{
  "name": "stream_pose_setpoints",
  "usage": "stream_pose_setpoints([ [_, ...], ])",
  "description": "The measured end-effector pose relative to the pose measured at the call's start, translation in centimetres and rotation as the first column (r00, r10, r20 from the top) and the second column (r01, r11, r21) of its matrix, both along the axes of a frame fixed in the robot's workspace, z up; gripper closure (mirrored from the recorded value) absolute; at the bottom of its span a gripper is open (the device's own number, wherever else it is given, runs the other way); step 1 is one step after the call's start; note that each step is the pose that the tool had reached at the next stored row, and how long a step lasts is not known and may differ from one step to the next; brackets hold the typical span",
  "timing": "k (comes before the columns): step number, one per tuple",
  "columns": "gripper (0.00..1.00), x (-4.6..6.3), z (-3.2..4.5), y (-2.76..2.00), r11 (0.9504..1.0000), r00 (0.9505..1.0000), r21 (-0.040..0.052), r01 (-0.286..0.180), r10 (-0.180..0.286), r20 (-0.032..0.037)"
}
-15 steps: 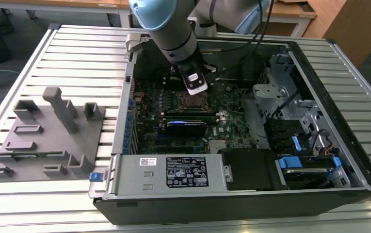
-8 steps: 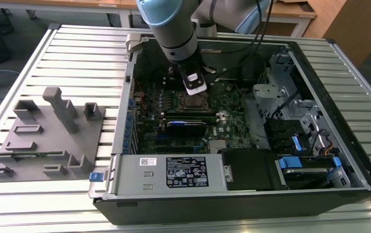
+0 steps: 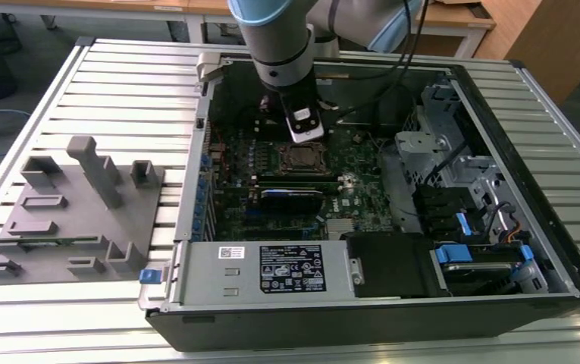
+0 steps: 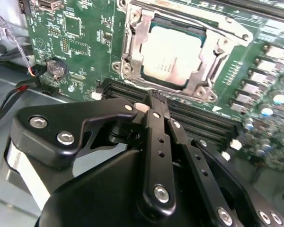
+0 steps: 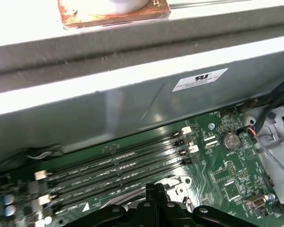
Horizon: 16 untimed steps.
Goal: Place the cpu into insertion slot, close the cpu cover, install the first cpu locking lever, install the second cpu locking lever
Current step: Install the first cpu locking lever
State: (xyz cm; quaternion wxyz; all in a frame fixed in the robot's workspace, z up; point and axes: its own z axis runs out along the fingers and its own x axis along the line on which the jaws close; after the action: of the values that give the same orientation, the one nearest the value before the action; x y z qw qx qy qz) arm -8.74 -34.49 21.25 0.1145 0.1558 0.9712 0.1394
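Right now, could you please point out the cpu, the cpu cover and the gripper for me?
cpu [image 4: 173, 56]: second wrist view, middle of its metal top.
cpu cover [image 4: 137, 33]: second wrist view, the frame's side bar beside the chip.
gripper [image 4: 154, 101]: second wrist view, at the closed tips.

The cpu [image 4: 172, 53] lies flat in its socket, the cpu cover [image 4: 135, 35] closed around it

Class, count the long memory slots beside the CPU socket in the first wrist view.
4, parallel on the motherboard: slots, between the case wall and gripper. More may be hidden.
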Motion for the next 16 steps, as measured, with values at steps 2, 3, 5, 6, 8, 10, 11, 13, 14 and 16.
stream_pose_setpoints([
  [2,0.89,0.03,0.18,0.00,1.0000,0.9998,-0.0069,0.000,0.000,-0.0182],
  [3,0.89,0.04,0.21,0.00,0.9999,0.9996,-0.0135,0.000,-0.001,-0.0293],
  [5,0.89,0.06,0.21,0.00,0.9996,0.9985,-0.0293,0.000,-0.002,-0.0553],
  [6,0.89,0.07,0.21,0.00,0.9993,0.9976,-0.0377,0.001,-0.003,-0.0698],
  [8,0.89,0.08,0.22,0.00,0.9984,0.9948,-0.0570,0.001,-0.007,-0.1019],
  [10,0.89,0.15,0.21,0.00,0.9972,0.9913,-0.0753,0.000,-0.010,-0.1315],
  [11,0.89,0.19,0.21,0.00,0.9969,0.9903,-0.0788,-0.001,-0.010,-0.1384],
  [13,0.89,0.18,0.21,0.00,0.9969,0.9902,-0.0790,-0.001,-0.010,-0.1391],
  [14,0.89,0.18,0.22,0.00,0.9969,0.9902,-0.0791,-0.001,-0.010,-0.1393],
  [16,0.89,0.22,0.21,0.00,0.9969,0.9902,-0.0791,-0.001,-0.010,-0.1395],
])
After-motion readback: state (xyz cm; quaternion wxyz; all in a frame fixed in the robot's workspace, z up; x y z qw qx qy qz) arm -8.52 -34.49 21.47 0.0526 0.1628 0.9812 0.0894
